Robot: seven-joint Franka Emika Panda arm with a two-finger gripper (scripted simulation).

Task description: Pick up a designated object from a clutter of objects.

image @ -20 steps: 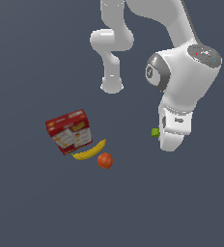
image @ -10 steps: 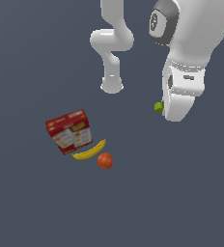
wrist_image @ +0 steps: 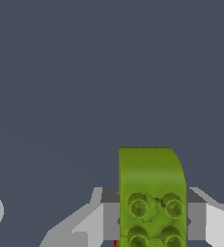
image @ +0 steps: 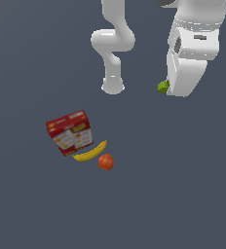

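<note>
Wrist view shows my gripper clamped on the small bright green studded block: a grey pad presses each of its two side faces, and round studs show on the face turned toward the camera. The block's long axis runs out from between my fingertips, away from the palm, ending in a rounded corner. No surface touches the block apart from my pads; beyond it I see only plain dark floor.

Exterior view places the same green block at the lower edge of my white hand, projecting toward the exterior view's left, and I judge it to be well above the floor. The block lies directly within my grasp, so no approach direction remains to be set; the relation that matters for any coming move is that the block sits well apart from the remaining clutter, which lies lower and toward the exterior view's left.

That clutter consists of a red printed carton box, a yellow curved banana just beside the box's lower edge, and a small orange-red round fruit next to the banana's tip. The carton carries pale panels, but its print is too small to read. No brand or writing is legible on the block.
</note>
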